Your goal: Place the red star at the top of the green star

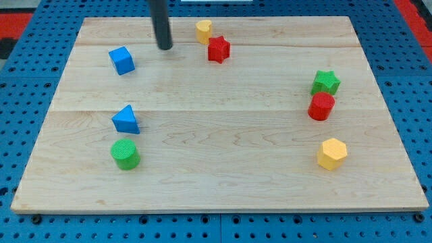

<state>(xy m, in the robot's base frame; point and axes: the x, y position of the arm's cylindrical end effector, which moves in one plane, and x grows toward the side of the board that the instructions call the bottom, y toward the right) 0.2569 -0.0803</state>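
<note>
Item: wooden worktop point(216, 182), eight blocks. No jaws were fitted; the arm ended in a rod, holding nothing.

- My tip point(165, 48): at the view's top, left of centre.
- Red star point(218, 49): right of my tip, apart; touching yellow heart point(204, 31).
- Blue cube point(122, 60): left of my tip.
- Green star point(326, 82): far right, touching red cylinder point(321, 106).
- Yellow hexagon point(332, 153): lower right.
- Blue triangle point(126, 120), green cylinder point(125, 154): below my tip, leftward.
</note>
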